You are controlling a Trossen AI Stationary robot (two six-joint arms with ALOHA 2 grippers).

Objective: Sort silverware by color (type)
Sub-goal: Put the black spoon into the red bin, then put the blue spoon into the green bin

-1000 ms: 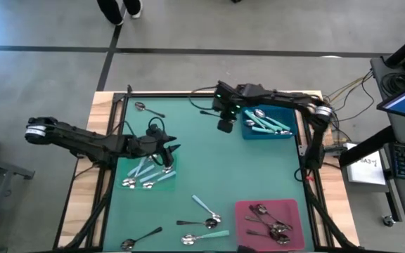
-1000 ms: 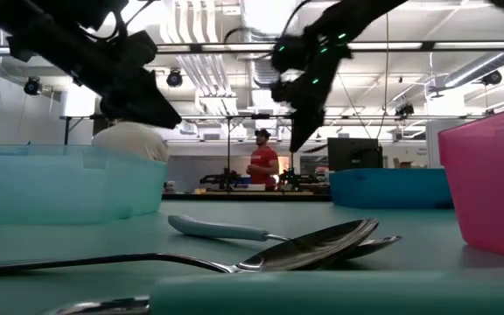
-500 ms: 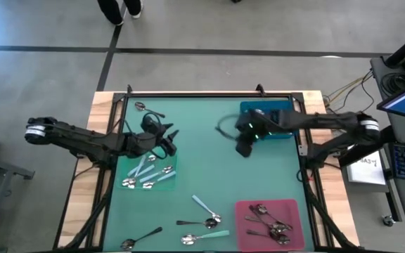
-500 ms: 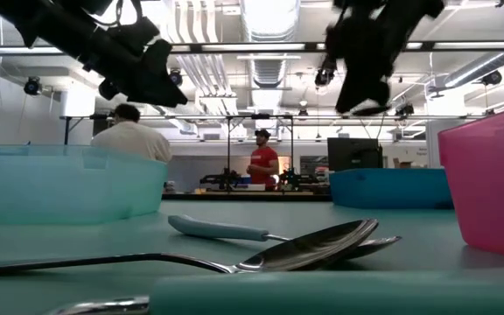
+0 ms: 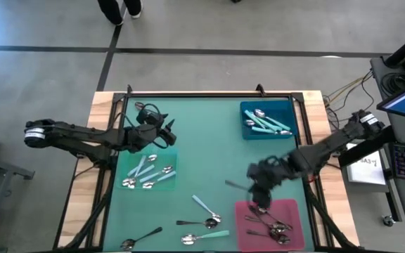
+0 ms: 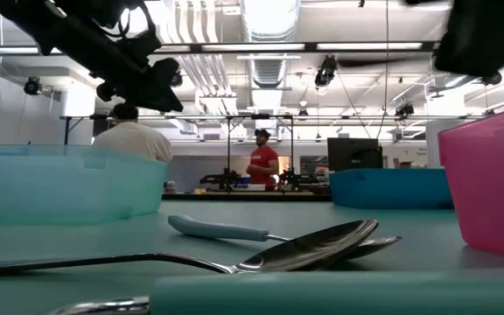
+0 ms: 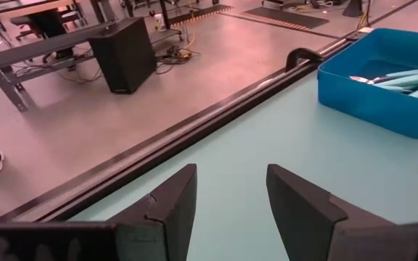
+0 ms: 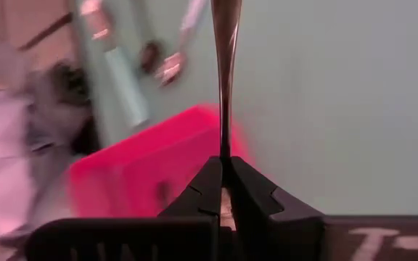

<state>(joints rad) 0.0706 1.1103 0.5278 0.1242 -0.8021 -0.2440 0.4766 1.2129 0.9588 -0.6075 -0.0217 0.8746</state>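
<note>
Silverware is mostly sorted: teal-handled spoons fill the blue tray far right, dark ones the pink tray near right, pale-blue ones lie left. The right gripper, clamped on a dark-handled spoon, hangs over pink. About five loose spoons remain near. The left gripper is parted.

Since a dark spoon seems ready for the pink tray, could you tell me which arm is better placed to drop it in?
The right arm. Its gripper is shut on a dark metal spoon, hovering at the pink tray. The left gripper is open and empty at the table's far left, above the pale-blue tray.
</note>
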